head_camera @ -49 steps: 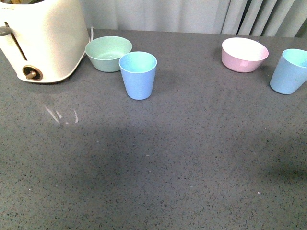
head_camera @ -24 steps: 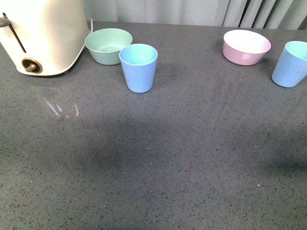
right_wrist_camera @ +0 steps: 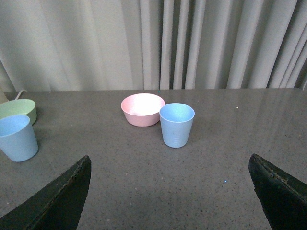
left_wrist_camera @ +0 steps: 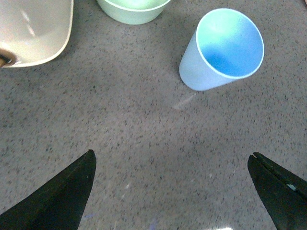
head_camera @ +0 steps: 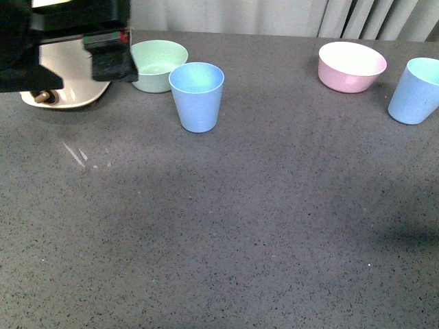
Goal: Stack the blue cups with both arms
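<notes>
Where the left blue cup [head_camera: 197, 96] stands: upright on the grey countertop [head_camera: 240, 226], just beside the mint-green bowl [head_camera: 158, 65], in front of it and to its right.
Right blue cup [head_camera: 413, 92]: upright at the right edge of the front view, near the pink bowl [head_camera: 351, 67] but apart from it.
Cup separation: well apart; neither is nested in the other.
Left arm [head_camera: 62, 34]: black housing at the upper left of the front view, covering part of the white toaster [head_camera: 65, 96].
Left gripper [left_wrist_camera: 171, 182]: fingers spread wide with nothing between them; raised above the countertop, with the left blue cup ahead of the jaws and untouched.
Right gripper [right_wrist_camera: 169, 191]: fingers spread wide and empty; the right blue cup and pink bowl lie ahead of it, clear of the jaws.
Backdrop: pale pleated curtain [right_wrist_camera: 192, 43] behind the counter.
</notes>
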`<state>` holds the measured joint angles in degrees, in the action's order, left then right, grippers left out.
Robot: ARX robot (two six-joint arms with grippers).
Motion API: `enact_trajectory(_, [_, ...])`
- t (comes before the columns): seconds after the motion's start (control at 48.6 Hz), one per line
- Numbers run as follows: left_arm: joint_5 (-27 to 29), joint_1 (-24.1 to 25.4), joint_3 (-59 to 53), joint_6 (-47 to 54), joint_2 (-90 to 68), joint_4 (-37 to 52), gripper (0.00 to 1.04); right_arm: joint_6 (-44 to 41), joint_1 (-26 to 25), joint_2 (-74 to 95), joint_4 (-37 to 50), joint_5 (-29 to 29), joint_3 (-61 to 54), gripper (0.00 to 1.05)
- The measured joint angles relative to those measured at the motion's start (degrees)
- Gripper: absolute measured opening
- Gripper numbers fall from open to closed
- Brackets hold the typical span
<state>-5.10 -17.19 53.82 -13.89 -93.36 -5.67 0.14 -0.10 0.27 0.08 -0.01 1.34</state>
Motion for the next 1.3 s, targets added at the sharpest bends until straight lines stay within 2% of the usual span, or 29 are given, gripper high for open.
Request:
enact_trajectory(0.473, [5.86,-5.57,23.12,-0.98,-21.62,-6.93,0.96,-0.02,0.0,0.0,0.0,0.0,0.0,0.96])
enact_trajectory(1.132, [11.61,-6.23,40.89,-3.02,-34.18,-16.94,0.96,-0.02,0.0,0.0,0.0,0.02,0.0,0.96])
enact_trajectory(1.296, [12.31,-7.06,42.99,-4.04,-35.76,-19.15,0.73,-0.02,0.0,0.0,0.0,0.0,0.0,0.96])
